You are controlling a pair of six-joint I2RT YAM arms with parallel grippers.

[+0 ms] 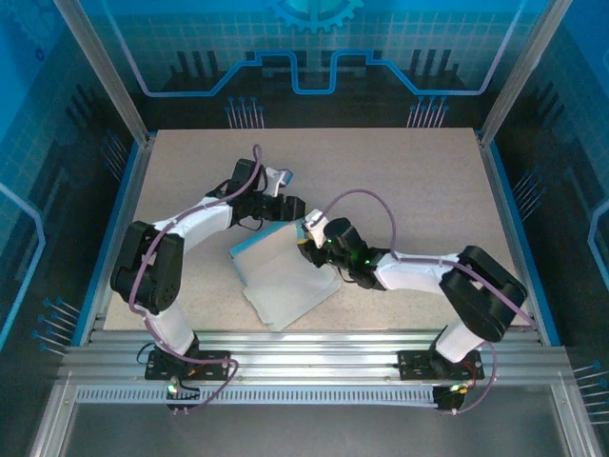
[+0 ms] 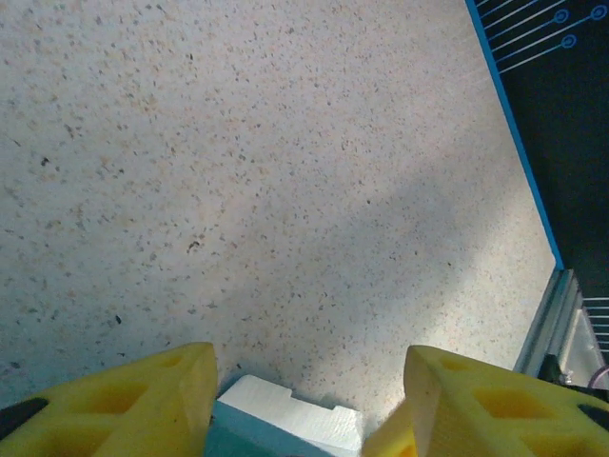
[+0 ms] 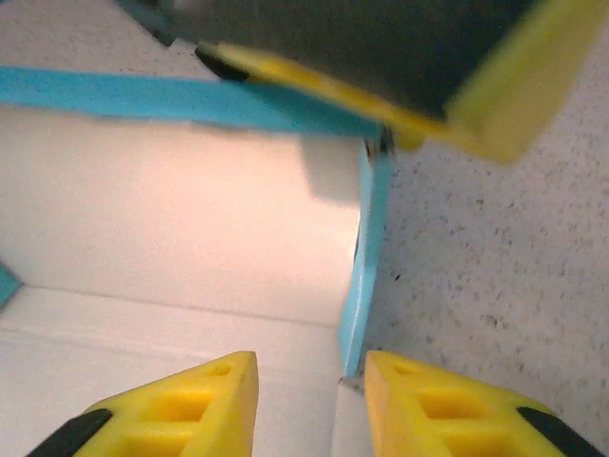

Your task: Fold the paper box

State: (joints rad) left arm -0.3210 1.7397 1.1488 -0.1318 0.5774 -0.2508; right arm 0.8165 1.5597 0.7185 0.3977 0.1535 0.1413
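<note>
Blue paper box (image 3: 369,267), edge between right jaws

Lab robot cell: aluminium frame (image 1: 304,345), blue panel walls (image 1: 304,43).

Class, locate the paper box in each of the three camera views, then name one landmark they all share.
Top external: paper box near picture centre, slightly left.
Left wrist: paper box at the bottom edge, centre.
Right wrist: paper box across left and middle, white face with blue edges.
Shared landmark: the speckled tabletop.
</note>
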